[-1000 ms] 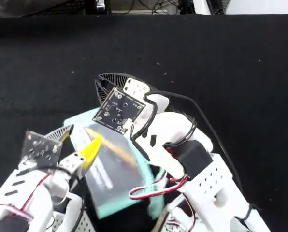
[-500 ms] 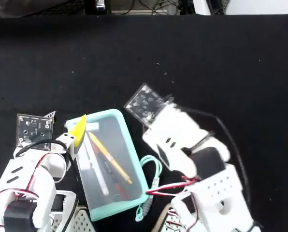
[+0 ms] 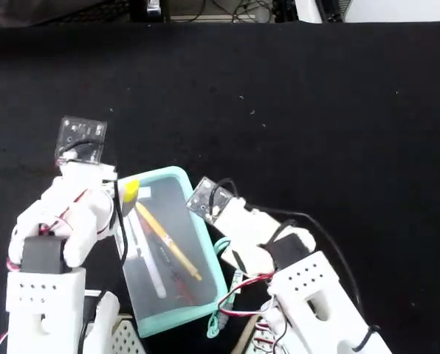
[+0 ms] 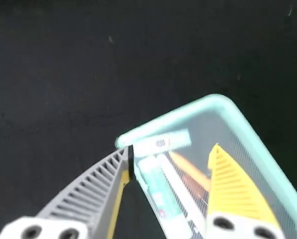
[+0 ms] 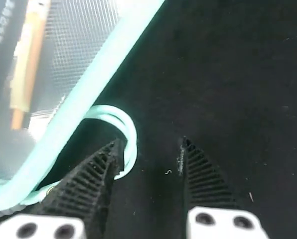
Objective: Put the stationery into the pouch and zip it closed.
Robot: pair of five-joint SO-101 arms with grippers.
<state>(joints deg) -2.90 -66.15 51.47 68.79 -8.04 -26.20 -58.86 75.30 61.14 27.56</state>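
High view: pouch lies flat on the counter, near the front edge, between the two arms. Stationery looks loaded: pencil and white pen sit inside under the mesh face, plus a darker item or two I can't identify. Nothing loose on the counter around it, so I judge the fill step done.

Zip: can't tell if it's closed, since no view gives a clear look at the slider or teeth. In the right wrist view the teal cord loops out onto the counter at the pouch's right edge. It's probably the pull, so my read is that zipping is what's left.

The left hand is wide open and straddles the pouch's far left corner. The grey finger is outside the rim and the yellow one is over the mesh. It grips nothing.

The right hand is partly open, low over the counter just beside the pouch's right edge. One finger is at the cord loop, touching or nearly so, and the other is over bare counter. It holds nothing.

Likely remaining: left pins the pouch, right takes the cord and runs the zip shut.
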